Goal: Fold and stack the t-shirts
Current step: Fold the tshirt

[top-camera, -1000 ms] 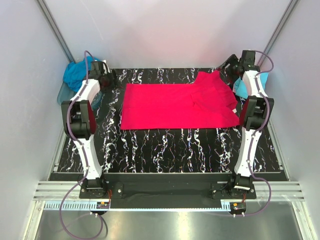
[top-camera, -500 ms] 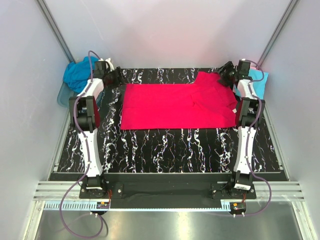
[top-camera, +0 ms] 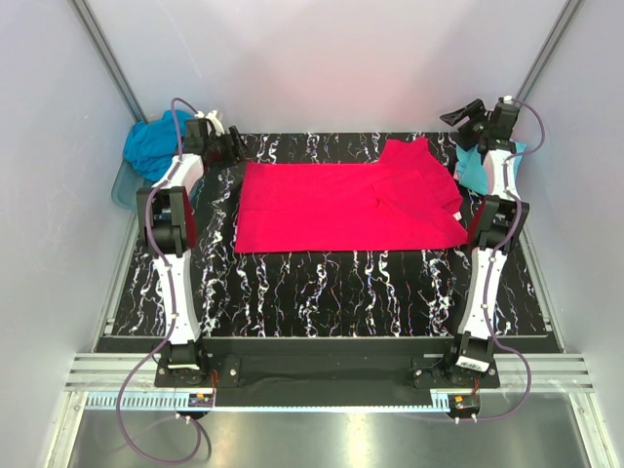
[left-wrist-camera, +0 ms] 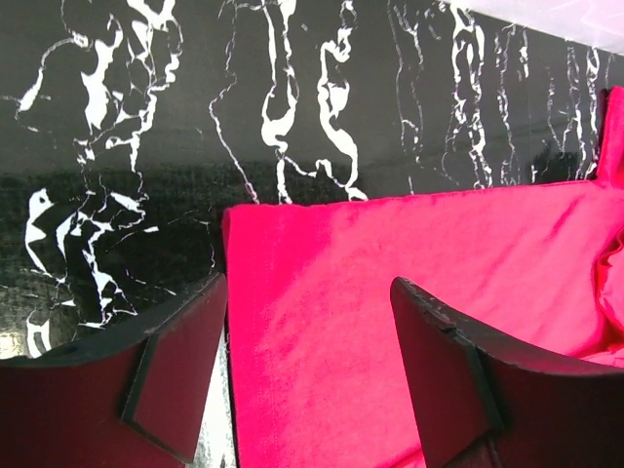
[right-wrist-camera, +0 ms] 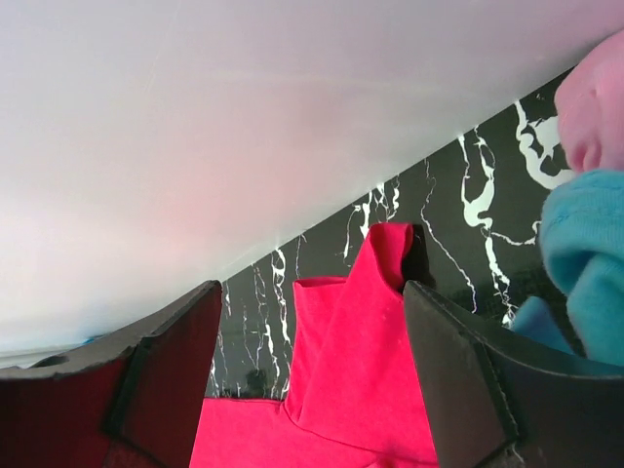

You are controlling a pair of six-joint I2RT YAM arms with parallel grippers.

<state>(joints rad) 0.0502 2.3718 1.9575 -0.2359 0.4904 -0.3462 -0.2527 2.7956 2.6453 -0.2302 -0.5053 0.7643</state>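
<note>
The bright pink-red cloth t-shirt (top-camera: pixel 341 207) lay spread flat on the black, white-veined marble-pattern table (top-camera: pixel 322 283). Its right-hand portion was already doubled over onto the body, and a small peak of cloth stood up at its far right corner.

Judging from this, the folding of this first shirt was part-way through, with nothing yet stacked. The next move would call for both grippers to pinch the shirt's far edge at its two corners and carry that edge toward the near edge together, so the cloth doubles without skewing.

The left gripper (left-wrist-camera: pixel 310 285) hovered well above the shirt's far left corner. Its jaws stood wide apart and empty, and that corner and the left hem lay between them in the left wrist view (left-wrist-camera: pixel 409 322). The fingertips were not touching the cloth.

The right gripper (right-wrist-camera: pixel 312 288) sat raised beyond the shirt's far right corner, jaws likewise spread wide and holding nothing. The raised peak (right-wrist-camera: pixel 361 390) was framed between them but well apart from the fingers.

Off the shirt's left side, a teal-blue cloth shirt (top-camera: pixel 146 141) was heaped at a clear bluish plastic tub (top-camera: pixel 121 185). Off its right side lay a cyan-blue cloth shirt (top-camera: pixel 473 168) with a pale pink cloth (right-wrist-camera: pixel 595 117) beside it.
</note>
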